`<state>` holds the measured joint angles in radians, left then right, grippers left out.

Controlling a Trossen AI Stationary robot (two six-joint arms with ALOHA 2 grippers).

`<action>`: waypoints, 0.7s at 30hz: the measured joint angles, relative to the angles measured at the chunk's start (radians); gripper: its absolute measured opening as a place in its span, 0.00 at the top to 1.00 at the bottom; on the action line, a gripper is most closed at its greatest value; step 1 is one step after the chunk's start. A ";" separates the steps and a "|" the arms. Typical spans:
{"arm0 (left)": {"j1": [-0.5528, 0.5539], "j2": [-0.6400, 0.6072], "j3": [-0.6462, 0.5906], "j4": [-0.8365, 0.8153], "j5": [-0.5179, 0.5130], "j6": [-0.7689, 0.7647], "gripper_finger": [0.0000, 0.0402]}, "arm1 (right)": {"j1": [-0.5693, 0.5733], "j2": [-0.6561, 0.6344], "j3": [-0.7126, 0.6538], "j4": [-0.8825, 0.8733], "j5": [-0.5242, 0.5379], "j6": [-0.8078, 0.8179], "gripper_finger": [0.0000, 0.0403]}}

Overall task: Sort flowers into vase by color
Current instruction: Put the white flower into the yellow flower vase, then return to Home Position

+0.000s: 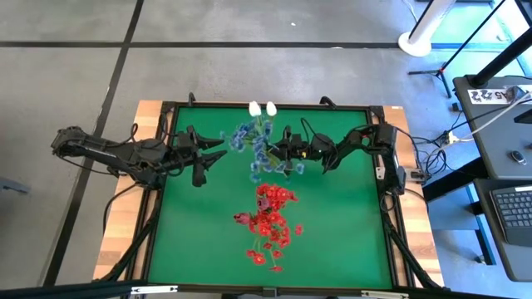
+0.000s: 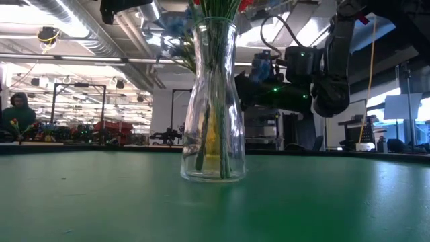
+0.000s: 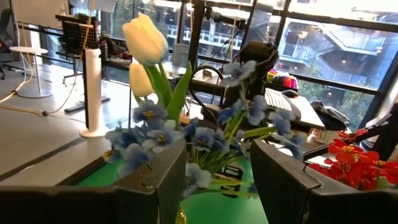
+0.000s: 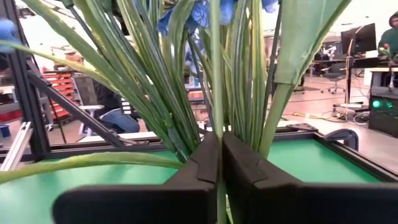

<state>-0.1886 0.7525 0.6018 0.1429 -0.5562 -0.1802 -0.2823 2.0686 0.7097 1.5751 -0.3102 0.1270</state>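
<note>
Blue blossom sprays (image 1: 258,151) and two white tulip buds (image 1: 262,108) stand as one upright bunch at the table's far middle. What they stand in is hidden under the blossoms. Red blossom sprays (image 1: 271,218) stand nearer, their stems in a clear glass vase (image 2: 212,107). My right gripper (image 1: 279,153) reaches in from the table's right and is shut on a stem in the blue bunch (image 4: 186,12). My left gripper (image 1: 214,156) hovers open just left of the blue bunch (image 3: 205,134), touching nothing. In the left wrist view the white tulips (image 3: 146,40) rise above the blue. A dark pink bud shows among the red sprays. My right gripper (image 4: 219,140) pinches one thin green stem (image 4: 215,93) between its two fingers (image 4: 199,165). The fingers come in level from the table's right and lie across the stem. It stands upright among the other stems and leaves and runs on below the fingers, out of view.
A raised black frame (image 1: 163,166) borders the green mat (image 1: 332,232). Bare mat lies to the right and left of the red sprays. Cables and a small box (image 1: 407,170) sit at the table's right edge. A person (image 2: 17,111) shows in the room far behind.
</note>
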 joint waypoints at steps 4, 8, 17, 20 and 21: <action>0.000 0.000 0.000 0.000 -0.001 0.004 0.57 | 0.000 -0.001 0.000 -0.002 -0.005 0.003 0.89; 0.001 0.000 0.000 0.000 -0.001 0.004 0.57 | 0.000 -0.010 -0.001 -0.011 -0.005 0.010 0.75; 0.001 0.000 0.000 -0.001 -0.001 0.004 0.57 | -0.015 -0.086 -0.078 -0.025 0.003 0.006 0.48; 0.001 0.000 0.000 -0.001 0.000 0.004 0.57 | -0.025 -0.137 -0.118 -0.061 0.006 -0.004 0.44; 0.001 0.000 0.000 -0.001 -0.001 0.004 0.57 | -0.028 -0.157 -0.128 -0.079 0.007 -0.003 0.43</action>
<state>-0.1879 0.7525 0.6018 0.1423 -0.5568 -0.1763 -0.3102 1.9118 0.5815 1.4964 -0.3036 0.1238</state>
